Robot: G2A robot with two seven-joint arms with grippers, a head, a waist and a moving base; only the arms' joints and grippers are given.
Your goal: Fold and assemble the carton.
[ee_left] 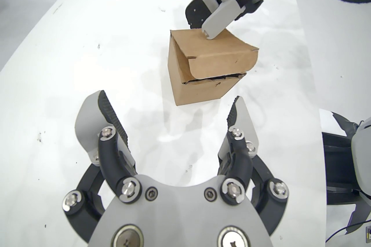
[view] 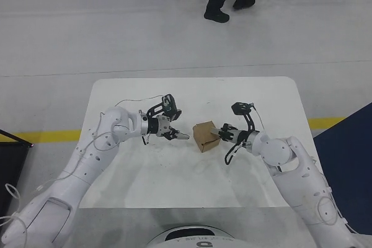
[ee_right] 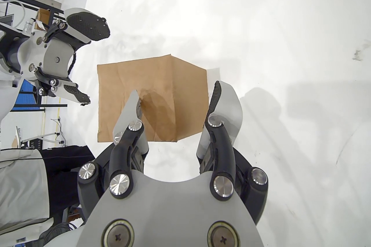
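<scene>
Top view looks down on the whole tabletop (view: 173, 180); both wrist views face the carton (ee_left: 203, 68) closely, from opposite sides.

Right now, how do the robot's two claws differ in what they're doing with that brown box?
The left gripper hangs short of the carton, touching nothing; the right gripper is at it, one finger resting on its top. The left gripper's fingers are spread wider than the right gripper's. Both are open and point at the carton.

I see the carton (ee_left: 208, 68) as matt brown cardboard. The table (ee_left: 72, 42) looks smooth, white and scuffed. The left pincer (ee_left: 169, 97) has grey plastic shells (ee_left: 87, 117), ribbed black pads (ee_left: 113, 117) and shiny metal screws (ee_left: 129, 187).
</scene>
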